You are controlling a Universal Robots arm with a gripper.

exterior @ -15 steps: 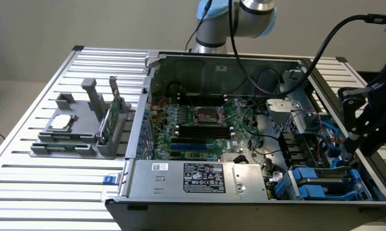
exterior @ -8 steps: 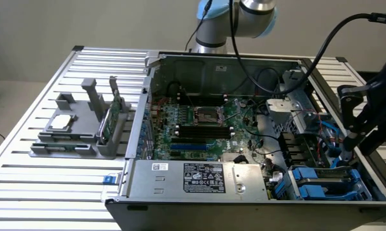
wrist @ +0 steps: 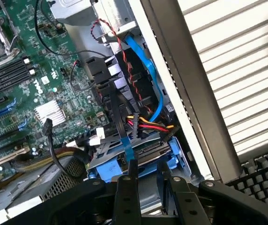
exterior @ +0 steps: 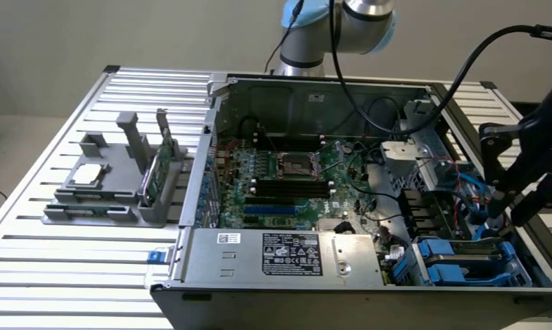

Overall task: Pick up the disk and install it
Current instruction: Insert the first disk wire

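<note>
1. Farthest from the black gripper [exterior: 505,210], toward the exterior view's left, a grey plastic parts holder [exterior: 106,199] sits on the slatted aluminium table [exterior: 56,275]. It keeps a small square silver chip [exterior: 88,173] lying flat and a thin green circuit card [exterior: 166,155] on edge. This probably keeps each part separate and easy to reach from above.
2. Nearer the gripper is the open dark metal computer case [exterior: 349,309]. Its side panel is off, so the green motherboard [exterior: 285,179] and the silver power-supply box with a printed label [exterior: 285,254] face upward toward the arm.
3. Directly below and just ahead of the gripper lies the disk [wrist: 148,152], a flat silver metal drive in a blue plastic frame. It stands on edge in the drive bay at the case's corner. The frame likely serves as the guide that seats the drive in the bay.
4. Just beyond the disk, a red, yellow and black cable bundle [wrist: 145,125] and a flat blue data cable [wrist: 143,61] run toward the bay.
5. The gripper hangs close over the disk's near edge. It is not clamped on the frame but standing clear.
6. Outside the case wall beside the gripper lies a black keyboard [wrist: 260,173].
</note>
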